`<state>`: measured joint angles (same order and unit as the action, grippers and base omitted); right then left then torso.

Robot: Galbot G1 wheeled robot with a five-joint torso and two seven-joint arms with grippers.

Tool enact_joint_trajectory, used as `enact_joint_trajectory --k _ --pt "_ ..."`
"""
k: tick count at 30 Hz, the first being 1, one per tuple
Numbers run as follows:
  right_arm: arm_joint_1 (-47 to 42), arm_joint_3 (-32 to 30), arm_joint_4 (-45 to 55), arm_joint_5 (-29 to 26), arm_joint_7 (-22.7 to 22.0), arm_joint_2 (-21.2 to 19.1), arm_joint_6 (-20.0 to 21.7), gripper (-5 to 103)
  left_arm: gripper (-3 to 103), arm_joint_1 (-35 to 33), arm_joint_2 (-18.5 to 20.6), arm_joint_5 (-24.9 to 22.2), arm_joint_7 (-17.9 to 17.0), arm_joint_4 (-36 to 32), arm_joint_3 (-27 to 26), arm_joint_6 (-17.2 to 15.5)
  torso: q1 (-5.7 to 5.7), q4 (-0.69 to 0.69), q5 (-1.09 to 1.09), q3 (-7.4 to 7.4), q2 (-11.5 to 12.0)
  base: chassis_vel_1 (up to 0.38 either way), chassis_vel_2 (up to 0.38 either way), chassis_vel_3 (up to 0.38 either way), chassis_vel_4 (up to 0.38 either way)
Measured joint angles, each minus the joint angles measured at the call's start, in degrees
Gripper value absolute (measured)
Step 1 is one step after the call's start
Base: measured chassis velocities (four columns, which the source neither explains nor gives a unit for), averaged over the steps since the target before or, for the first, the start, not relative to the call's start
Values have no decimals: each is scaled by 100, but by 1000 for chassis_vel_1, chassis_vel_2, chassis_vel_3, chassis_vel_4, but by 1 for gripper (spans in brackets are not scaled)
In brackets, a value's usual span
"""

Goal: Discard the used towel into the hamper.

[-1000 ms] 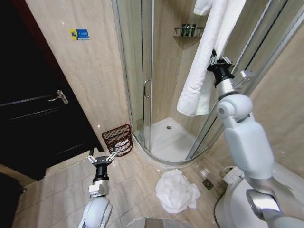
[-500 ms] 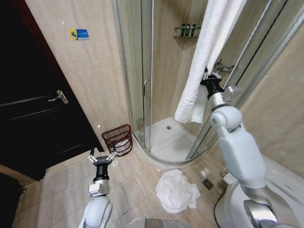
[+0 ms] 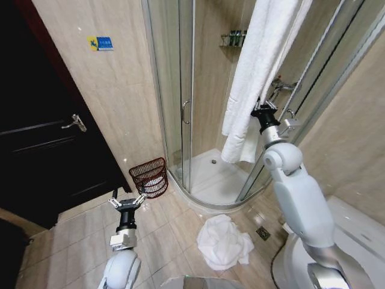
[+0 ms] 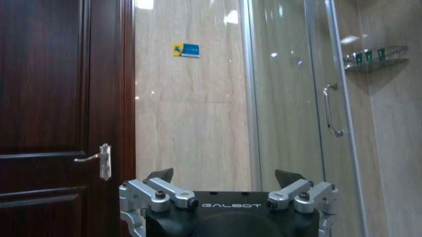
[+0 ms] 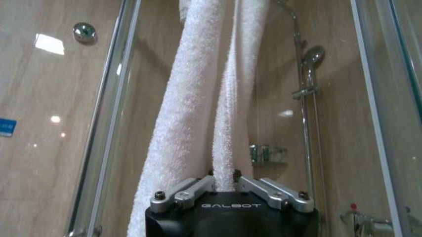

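The white towel (image 3: pixel 255 72) hangs in long folds beside the glass shower enclosure (image 3: pixel 180 102), its lower part pinched between the clenched fingers of the right gripper (image 3: pixel 263 108), raised high. The hamper (image 3: pixel 148 177) stands on the floor against the tiled wall, by the enclosure's corner. Near it hovers the left gripper (image 3: pixel 126 203), fingers spread and holding nothing. A second crumpled towel (image 3: pixel 224 241) lies on the floor tiles.

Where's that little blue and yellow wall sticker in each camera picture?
Head view: sticker on the tiles beside the dark door.
Left wrist view: on tiles between door and shower glass.
Right wrist view: cut by the edge, beyond the towel.
Shared landmark: the shower shelf.
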<state>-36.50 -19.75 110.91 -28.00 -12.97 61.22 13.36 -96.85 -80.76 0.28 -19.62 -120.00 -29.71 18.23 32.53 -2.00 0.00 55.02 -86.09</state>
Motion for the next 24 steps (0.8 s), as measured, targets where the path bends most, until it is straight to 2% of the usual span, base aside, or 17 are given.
enact_joint_trajectory --k 7,11,24 --pt "-393 -69 195 -180 -62 -146 11 1 100 -89 -14 -10 -19 -46 42 -118 0 0 -1 0 0 0 0 0 0" --pt "-731 -200 169 -252 -27 -223 -34 1 100 -160 36 155 -49 -46 58 -139 -1 0 0 0 0 0 0 0 0" --pt "-1514 -444 249 -178 52 -145 -179 1 100 -130 -106 355 -146 -7 248 -186 -1 0 -2 -1 0 0 0 0 0"
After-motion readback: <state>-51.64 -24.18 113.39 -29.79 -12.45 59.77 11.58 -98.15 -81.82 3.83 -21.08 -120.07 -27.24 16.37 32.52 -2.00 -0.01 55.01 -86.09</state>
